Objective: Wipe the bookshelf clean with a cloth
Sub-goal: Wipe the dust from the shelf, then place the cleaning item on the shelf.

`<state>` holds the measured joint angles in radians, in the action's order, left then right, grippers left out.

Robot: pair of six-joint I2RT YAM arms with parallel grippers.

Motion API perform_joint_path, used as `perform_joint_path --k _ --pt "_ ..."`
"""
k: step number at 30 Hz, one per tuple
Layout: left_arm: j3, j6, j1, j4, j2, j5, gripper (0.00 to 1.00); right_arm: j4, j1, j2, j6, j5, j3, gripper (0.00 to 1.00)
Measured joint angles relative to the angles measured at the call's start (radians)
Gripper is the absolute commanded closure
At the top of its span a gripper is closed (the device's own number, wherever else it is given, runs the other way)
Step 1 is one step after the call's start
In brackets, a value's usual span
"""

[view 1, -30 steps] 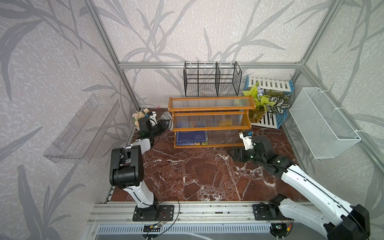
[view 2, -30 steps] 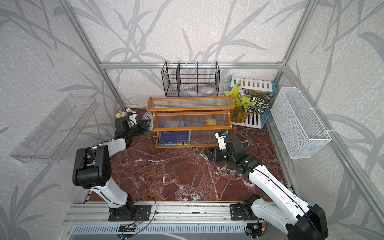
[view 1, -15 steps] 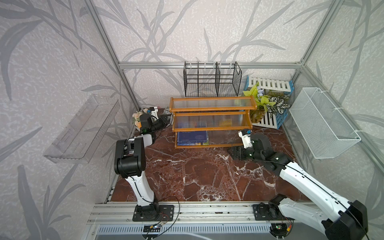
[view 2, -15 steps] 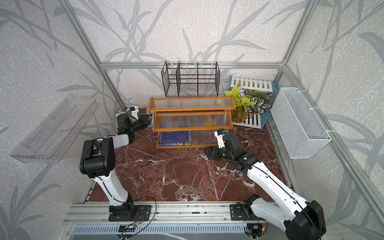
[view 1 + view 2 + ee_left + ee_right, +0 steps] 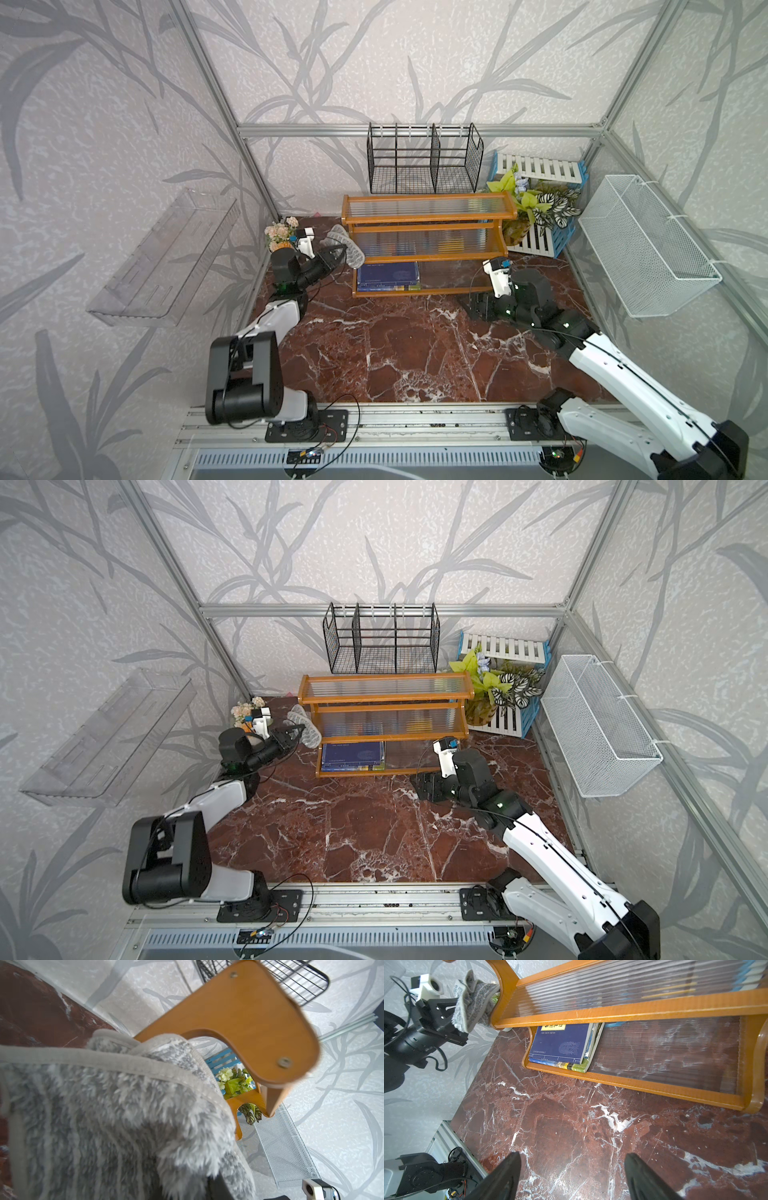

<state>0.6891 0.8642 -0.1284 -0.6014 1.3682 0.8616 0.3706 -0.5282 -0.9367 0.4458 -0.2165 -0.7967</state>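
Note:
The orange-brown bookshelf [image 5: 428,245] [image 5: 384,721] stands at the back of the marble floor. My left gripper [image 5: 338,251] [image 5: 297,731] is shut on the grey ribbed cloth [image 5: 347,247] [image 5: 305,729], which hangs against the bookshelf's left end panel. In the left wrist view the cloth [image 5: 104,1115] covers the jaws, with the end panel [image 5: 239,1014] just beyond. The right wrist view shows the cloth [image 5: 471,1005] beside the middle tier's left end. My right gripper [image 5: 467,305] [image 5: 419,787] [image 5: 572,1156] is open and empty, well above the floor before the bottom tier.
Books [image 5: 388,274] lie on the bottom tier's left part. A black wire rack [image 5: 424,162] stands behind the bookshelf, potted plants [image 5: 536,203] and a slatted crate [image 5: 540,170] to its right. A flower pot [image 5: 280,235] sits behind the left arm. A white mesh basket [image 5: 648,245] hangs on the right wall.
My left gripper has raised the cloth a little near the bookshelf's left end. The right arm has hardly moved.

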Motion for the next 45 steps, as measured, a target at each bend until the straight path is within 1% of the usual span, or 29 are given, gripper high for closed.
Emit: perform_joint_path --k 5,7,9,15,18,22,27,29,32,33,34,37,40,44,45 --pt "-0.024 -0.056 0.031 0.110 -0.159 -0.023 0.79 -0.002 0.000 0.019 0.004 -0.026 0.009 0.17" --pt "-0.021 -0.104 0.076 0.171 -0.196 -0.055 0.79 -0.004 0.000 0.024 0.007 -0.038 0.009 0.17" --pt "-0.014 -0.134 0.122 0.213 -0.201 -0.082 0.79 -0.003 0.000 0.031 0.010 -0.047 0.009 0.17" --pt "0.029 -0.208 0.253 0.304 -0.122 -0.188 0.79 0.002 0.000 0.091 0.014 -0.053 0.032 0.17" --pt "0.091 -0.247 0.308 0.356 -0.060 -0.270 0.78 0.004 0.000 0.122 0.016 -0.054 0.042 0.17" --pt "0.210 -0.296 0.378 0.434 0.017 -0.407 0.78 0.011 0.000 0.147 0.018 -0.054 0.052 0.17" --pt "0.321 -0.349 0.438 0.493 0.096 -0.534 0.71 0.016 0.000 0.154 0.021 -0.054 0.066 0.17" --pt "0.348 -0.363 0.452 0.504 0.131 -0.556 0.66 0.017 0.000 0.154 0.022 -0.055 0.069 0.17" --pt "0.369 -0.385 0.463 0.536 0.177 -0.569 0.49 0.018 0.000 0.154 0.024 -0.063 0.071 0.17" --pt "0.372 -0.386 0.463 0.540 0.196 -0.574 0.41 0.018 0.000 0.154 0.024 -0.066 0.071 0.17" --pt "0.372 -0.388 0.462 0.523 0.205 -0.569 0.35 0.018 0.000 0.154 0.024 -0.069 0.071 0.17" --pt "0.372 -0.385 0.468 0.523 0.192 -0.562 0.22 0.018 0.000 0.154 0.023 -0.083 0.071 0.17" --pt "0.366 -0.383 0.467 0.527 0.175 -0.562 0.12 0.015 0.000 0.151 0.020 -0.106 0.073 0.17" --pt "0.338 -0.381 0.454 0.545 0.128 -0.590 0.01 -0.008 0.000 0.130 0.016 -0.141 0.077 0.16" --pt "0.334 -0.381 0.453 0.554 0.117 -0.600 0.00 -0.014 0.000 0.124 0.013 -0.146 0.078 0.16"
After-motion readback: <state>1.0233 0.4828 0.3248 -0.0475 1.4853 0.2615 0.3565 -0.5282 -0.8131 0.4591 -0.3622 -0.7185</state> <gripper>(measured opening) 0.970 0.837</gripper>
